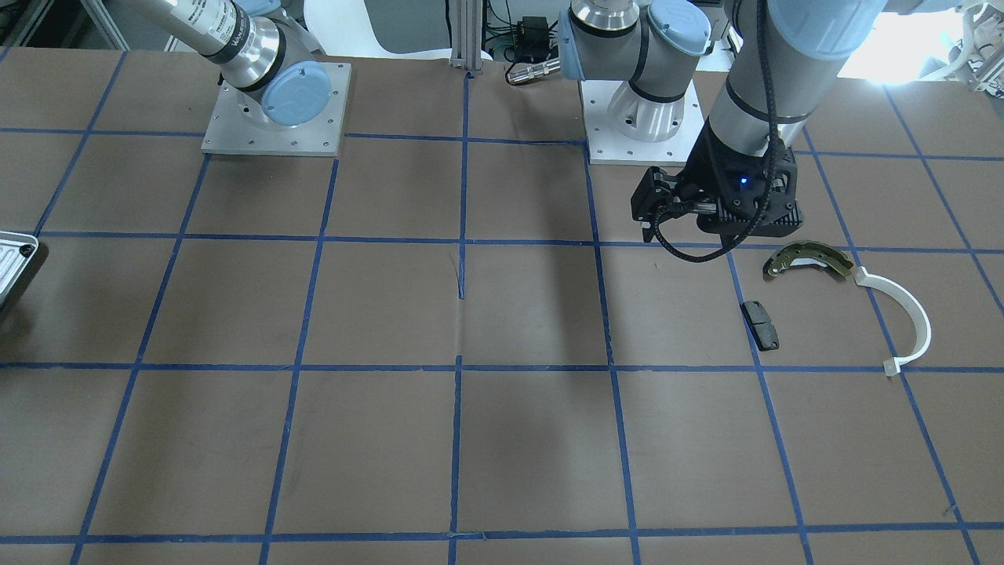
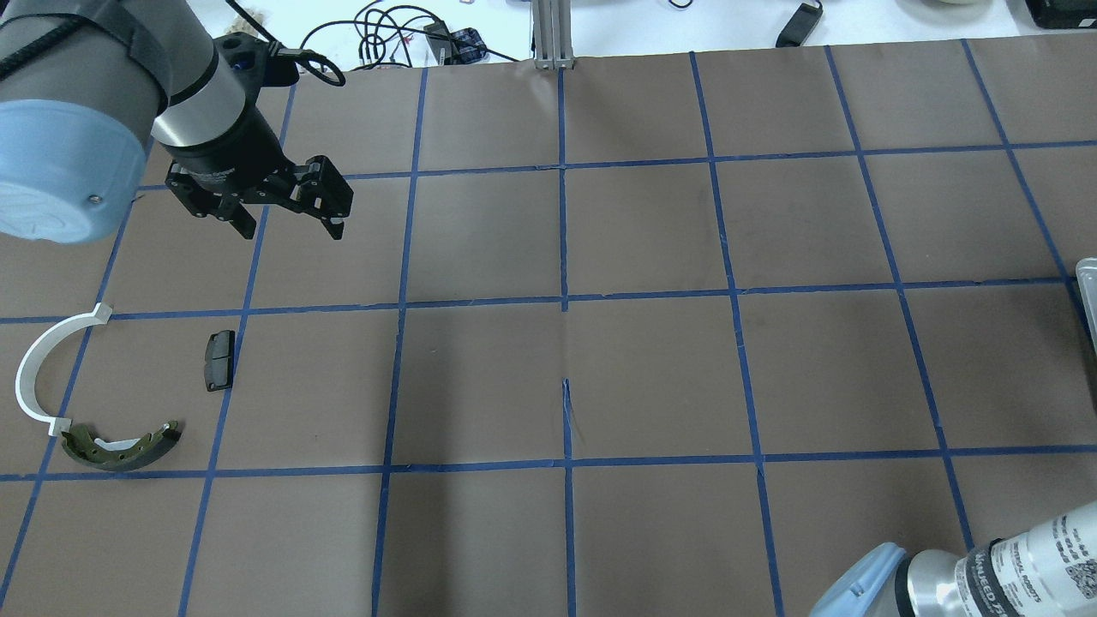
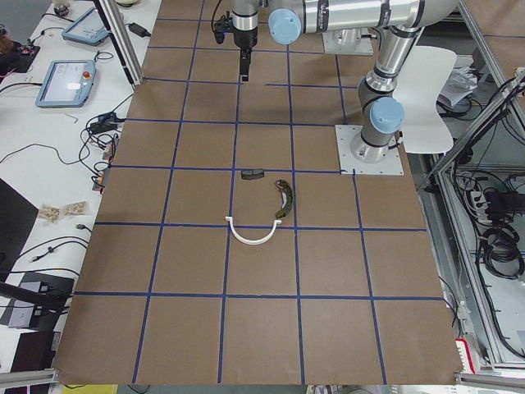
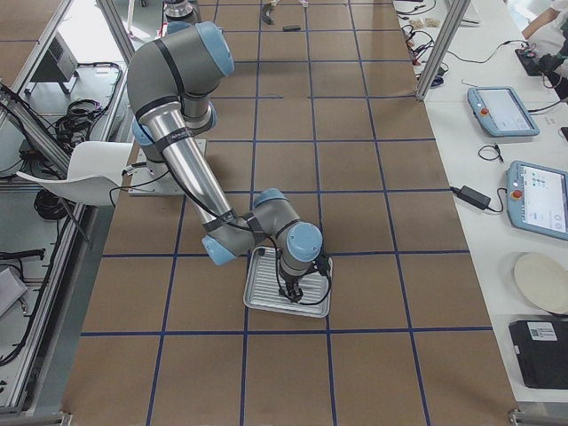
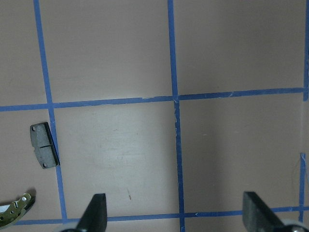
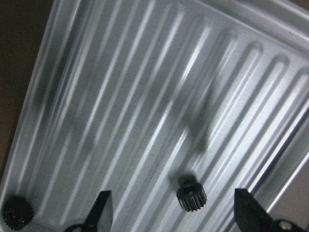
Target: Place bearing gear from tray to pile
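The silver ribbed tray fills the right wrist view and lies at the table's end. A small dark bearing gear lies in it between the fingers of my open right gripper, which hovers just above the tray. A second dark gear sits in the tray's corner. The pile is the olive brake shoe, the white arc and the dark pad. My left gripper is open and empty, above the table beyond the pile.
The tray's rim also shows at the front view's left edge. Two square metal base plates hold the arms. A blue tape grid covers the brown table. Cables and an aluminium post stand at the far edge.
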